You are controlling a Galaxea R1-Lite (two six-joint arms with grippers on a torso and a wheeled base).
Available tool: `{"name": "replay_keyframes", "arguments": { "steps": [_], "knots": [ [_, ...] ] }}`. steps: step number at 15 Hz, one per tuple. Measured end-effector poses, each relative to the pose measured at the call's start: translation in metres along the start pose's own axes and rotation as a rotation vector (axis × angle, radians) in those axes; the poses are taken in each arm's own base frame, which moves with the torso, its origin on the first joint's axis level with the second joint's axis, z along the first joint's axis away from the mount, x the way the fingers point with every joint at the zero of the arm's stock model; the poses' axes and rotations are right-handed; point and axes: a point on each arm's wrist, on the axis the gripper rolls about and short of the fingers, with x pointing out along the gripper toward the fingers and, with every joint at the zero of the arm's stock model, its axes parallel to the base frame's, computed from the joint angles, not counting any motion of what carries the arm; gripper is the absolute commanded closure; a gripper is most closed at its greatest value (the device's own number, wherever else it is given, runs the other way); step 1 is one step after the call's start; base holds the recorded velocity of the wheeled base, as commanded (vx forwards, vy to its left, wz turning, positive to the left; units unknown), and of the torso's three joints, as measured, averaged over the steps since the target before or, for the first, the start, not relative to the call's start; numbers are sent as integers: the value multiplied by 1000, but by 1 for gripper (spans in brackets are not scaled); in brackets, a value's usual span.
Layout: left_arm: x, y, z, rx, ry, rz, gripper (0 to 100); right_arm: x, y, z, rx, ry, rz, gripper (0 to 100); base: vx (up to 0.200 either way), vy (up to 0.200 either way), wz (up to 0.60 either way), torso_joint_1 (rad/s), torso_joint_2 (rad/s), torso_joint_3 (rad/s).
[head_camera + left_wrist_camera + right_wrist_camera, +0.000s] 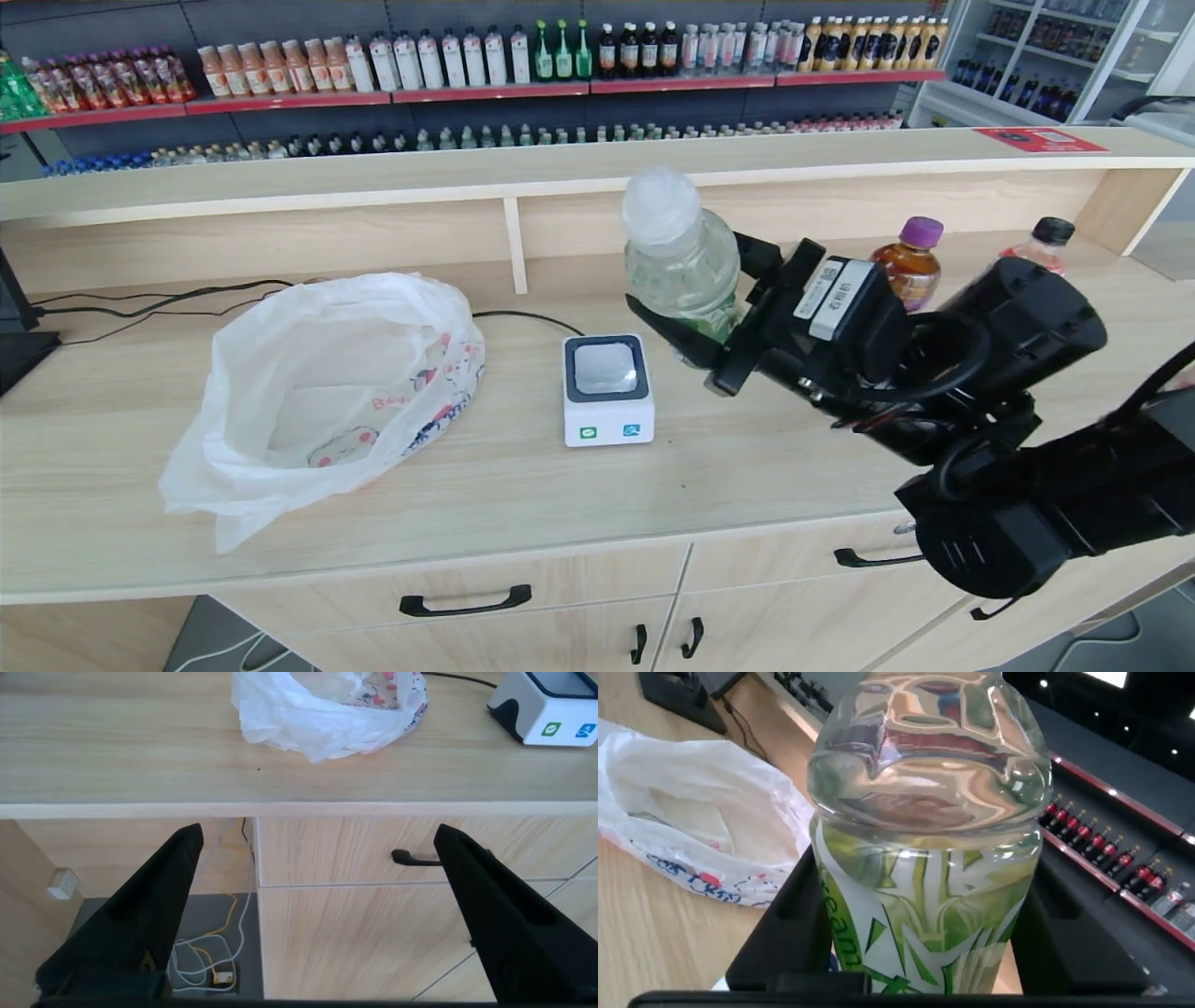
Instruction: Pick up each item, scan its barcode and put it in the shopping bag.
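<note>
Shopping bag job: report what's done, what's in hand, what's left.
Done: nothing visibly bagged; the shopping bag looks empty. In hand: right gripper holds a clear bottle beside the scanner. Remaining: likely scan and bag it, then the purple-capped bottle and black-capped bottle.

On the counter (560, 485) the bag (327, 383) lies left, the scanner (607, 390) just right of it; right of the scanner, a bottle (680, 261) in the right gripper (702, 291), a second bottle (910, 263) behind, a third bottle (1041, 245) farther right
</note>
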Motion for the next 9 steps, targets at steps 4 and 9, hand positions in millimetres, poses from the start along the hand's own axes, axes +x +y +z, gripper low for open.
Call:
{"name": "replay_keyframes", "arguments": {
  "steps": [4,9],
  "knots": [
    [0,0,0,-1,0,0,0,-45,-39,20,76,91,-135,100,0,0,0,0,0,0],
    [0,0,0,-2,0,0,0,-69,-38,37,298,169,-279,100,0,0,0,0,0,0]
  ]
}}
